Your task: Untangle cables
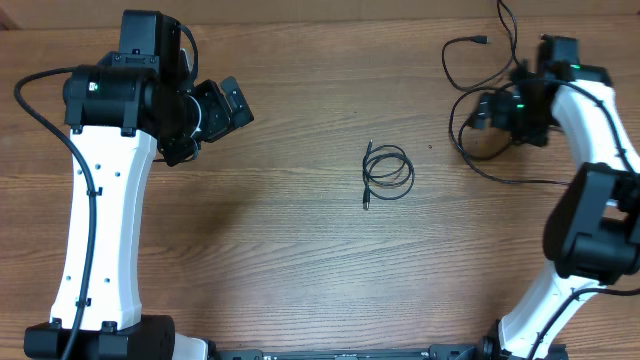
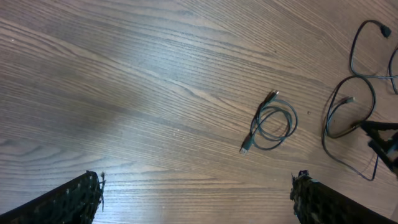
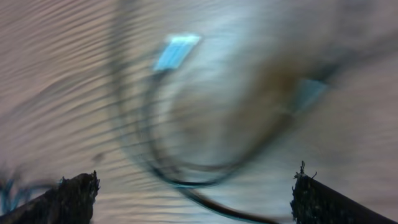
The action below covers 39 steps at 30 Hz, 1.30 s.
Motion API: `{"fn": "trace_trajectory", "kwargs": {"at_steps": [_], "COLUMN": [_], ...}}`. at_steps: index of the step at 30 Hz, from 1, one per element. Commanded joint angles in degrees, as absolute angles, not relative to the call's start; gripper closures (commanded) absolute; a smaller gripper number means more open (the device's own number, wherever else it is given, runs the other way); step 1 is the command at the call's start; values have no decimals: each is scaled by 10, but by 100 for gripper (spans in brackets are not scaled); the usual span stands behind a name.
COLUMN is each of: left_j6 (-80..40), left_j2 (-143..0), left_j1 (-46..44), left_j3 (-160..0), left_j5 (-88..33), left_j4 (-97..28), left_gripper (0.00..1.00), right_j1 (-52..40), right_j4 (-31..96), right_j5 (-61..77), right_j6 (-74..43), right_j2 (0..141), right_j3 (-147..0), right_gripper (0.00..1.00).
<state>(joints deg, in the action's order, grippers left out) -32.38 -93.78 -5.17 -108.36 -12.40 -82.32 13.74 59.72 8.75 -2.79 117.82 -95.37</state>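
Observation:
A small coiled black cable with plug ends lies at the table's middle; it also shows in the left wrist view. Loose black cable strands loop at the far right, and show in the left wrist view. My right gripper is open low over these loose strands. The right wrist view is blurred and shows curved strands and a pale plug end between the open fingers. My left gripper is open and empty, high at the far left; its fingertips frame bare wood.
The wooden table fills all views. The white left arm stands along the left side and the white right arm along the right edge, each with a thick black cable.

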Motion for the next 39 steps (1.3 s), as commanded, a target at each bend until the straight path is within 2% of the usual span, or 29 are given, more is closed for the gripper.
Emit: {"fn": "trace_trajectory", "kwargs": {"at_steps": [1, 4, 10, 16, 23, 24, 27, 31, 37, 39], "left_j6": [-308, -308, -308, -308, -308, -308, -308, -308, -308, -308], "left_j2": [-936, -936, -936, -936, -936, -936, -936, -936, -936, -936], "left_j1": [-54, -54, -54, -54, -54, -54, -54, -54, -54, -54], "left_j3": [-1084, -1084, -1084, -1084, -1084, -1084, -1084, -1084, -1084, -1084], "left_j5": [-131, -131, -131, -131, -131, -131, -131, -131, -131, -131], "left_j4": [-824, -823, -818, -816, -810, -810, -810, -810, -810, -810], "left_gripper": [0, 0, 0, 0, 0, 0, 0, 0, 0, 0], "right_j1": [196, 240, 310, 328, 322, 322, 322, 322, 323, 324], "right_j4": [613, 628, 644, 645, 620, 617, 609, 597, 547, 525], "right_j5": [1, -13, -13, -14, -12, -12, -12, -12, -13, -12], "right_j6": [-186, -230, -241, -287, -288, -288, -288, -287, -283, -268], "right_j2": [1157, 1157, 1157, 1158, 1159, 1159, 1158, 1158, 1158, 1158], "right_j3": [-972, -971, -967, -929, -885, -882, -881, -881, -882, -883], "right_gripper": [0, 0, 0, 0, 3, 6, 38, 65, 92, 96]}}
